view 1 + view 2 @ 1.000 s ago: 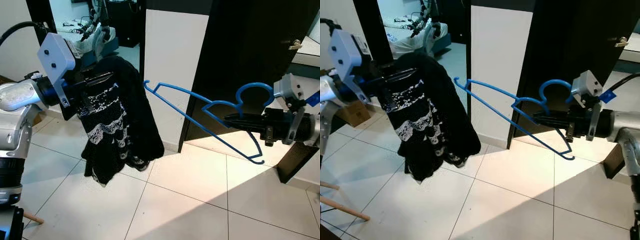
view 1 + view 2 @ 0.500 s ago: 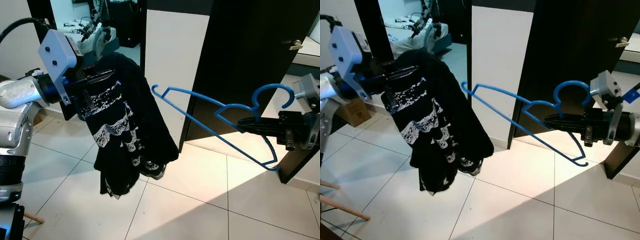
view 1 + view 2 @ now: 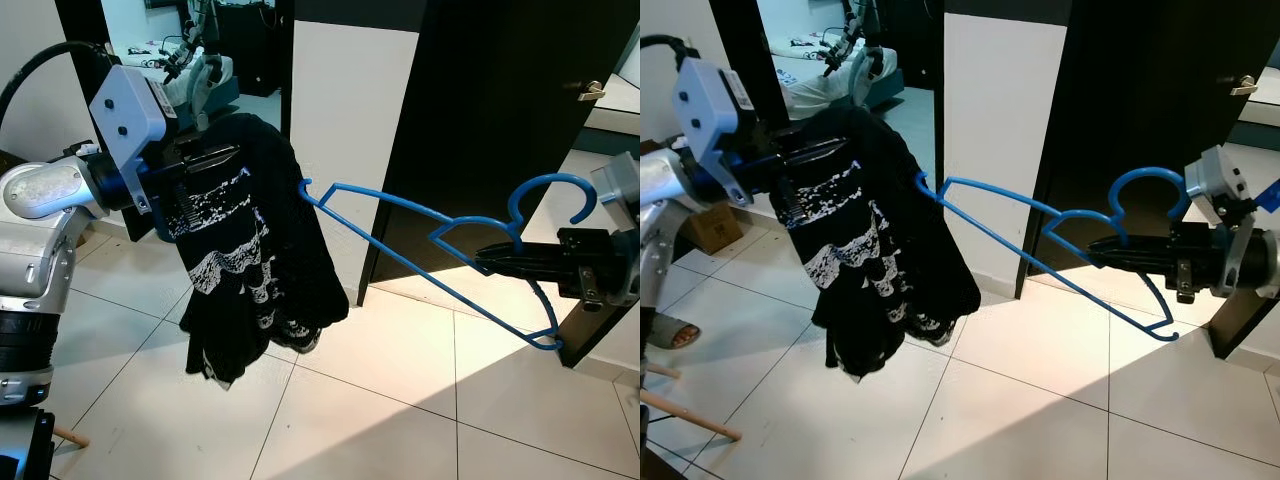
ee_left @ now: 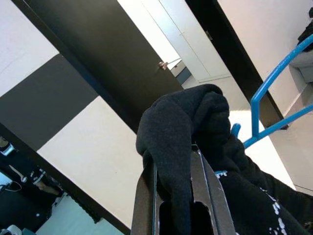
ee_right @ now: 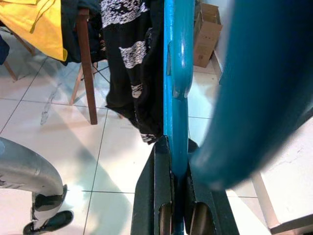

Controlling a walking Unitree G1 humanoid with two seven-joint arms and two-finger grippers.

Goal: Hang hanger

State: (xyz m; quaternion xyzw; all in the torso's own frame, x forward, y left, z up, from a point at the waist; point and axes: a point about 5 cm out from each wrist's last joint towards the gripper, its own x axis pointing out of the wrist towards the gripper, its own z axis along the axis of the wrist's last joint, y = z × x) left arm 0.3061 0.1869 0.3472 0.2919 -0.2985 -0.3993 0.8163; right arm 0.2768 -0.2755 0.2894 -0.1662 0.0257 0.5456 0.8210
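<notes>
— Doorways are taking up the far side of your scene: a dark door (image 3: 500, 120) with a metal handle (image 3: 590, 90) is standing on the right, a white wall panel (image 3: 345, 130) is sitting in the middle, and an opening on the far left is giving onto a room with a bed (image 3: 820, 85). Pale glossy floor tiles (image 3: 380, 400) are spreading below, sunlit on the right.

— What is standing in the way?

— A black garment (image 3: 250, 260) with white lace-like print is hanging limp and bunched from your left gripper (image 3: 205, 160), whose fingers are pinching a fold of the soft cloth. It is dangling between you and the far-left opening.

— And the hanger?

— The blue hanger (image 3: 420, 250), thin smooth plastic with a curled hook, is stretching across the middle in mid-air. Your right gripper (image 3: 490, 262) is clamping its fingers together on the bar just below the hook. The hanger's far-left tip is touching the garment's edge.

— Anything else nearby?

— A wooden chair leg (image 5: 85, 68), a yellow cloth (image 5: 34, 24) and a cardboard box (image 5: 208, 34) are showing beyond the garment in your right wrist view, and a wooden chair leg is standing at the near left.
</notes>
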